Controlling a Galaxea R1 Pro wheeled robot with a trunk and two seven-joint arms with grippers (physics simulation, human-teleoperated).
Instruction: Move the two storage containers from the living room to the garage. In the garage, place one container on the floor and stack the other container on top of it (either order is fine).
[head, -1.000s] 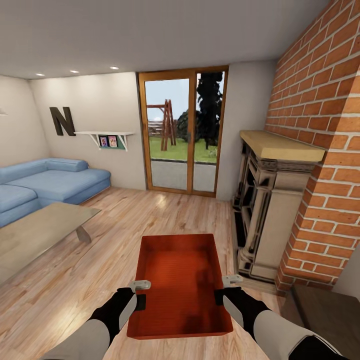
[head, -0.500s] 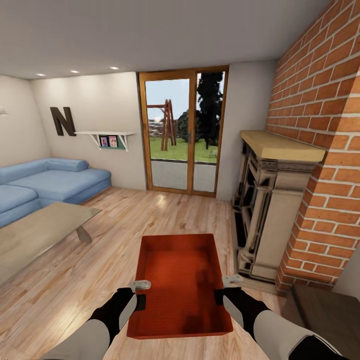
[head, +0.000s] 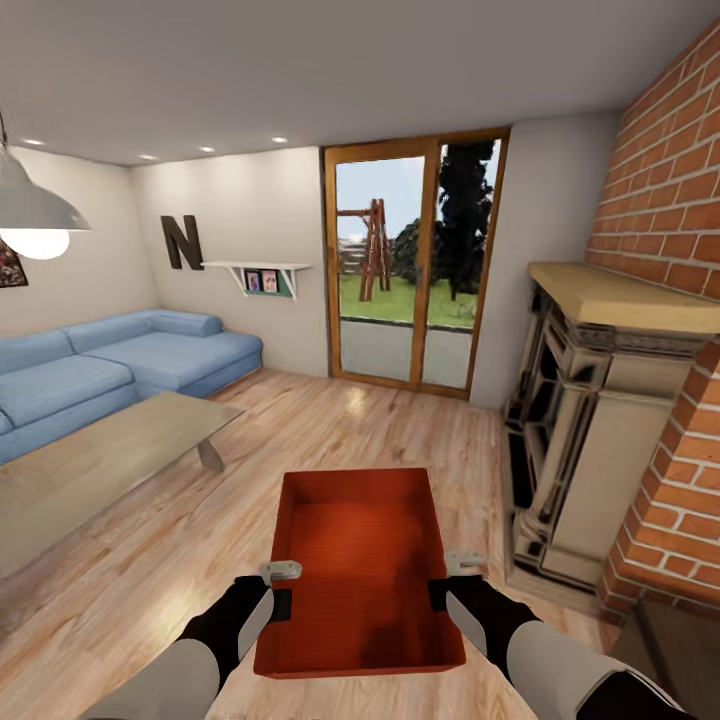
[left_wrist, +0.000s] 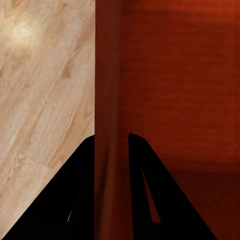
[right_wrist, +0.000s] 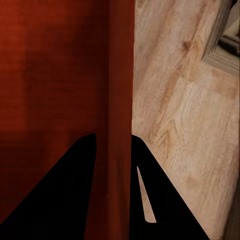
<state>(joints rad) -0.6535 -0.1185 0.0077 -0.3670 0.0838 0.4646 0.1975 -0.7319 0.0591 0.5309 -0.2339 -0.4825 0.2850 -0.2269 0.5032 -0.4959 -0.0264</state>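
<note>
An orange-red storage container (head: 360, 570) hangs in front of me above the living room's wood plank floor (head: 330, 430), held level by both arms. My left gripper (head: 282, 590) is shut on its left wall (left_wrist: 107, 100), one finger on each side. My right gripper (head: 445, 580) is shut on its right wall (right_wrist: 120, 90) the same way. The bin is empty. The garage is out of view.
A low grey coffee table (head: 100, 460) stands at the left with the blue sofa (head: 110, 370) behind it. The stone fireplace (head: 600, 420) and brick wall (head: 670, 200) close the right side. A glass patio door (head: 410, 270) is straight ahead. A lamp (head: 30, 210) hangs upper left.
The whole view has swung to the left: fireplace and door slid right, and the lamp came into view. The container and both grippers keep their places relative to me.
</note>
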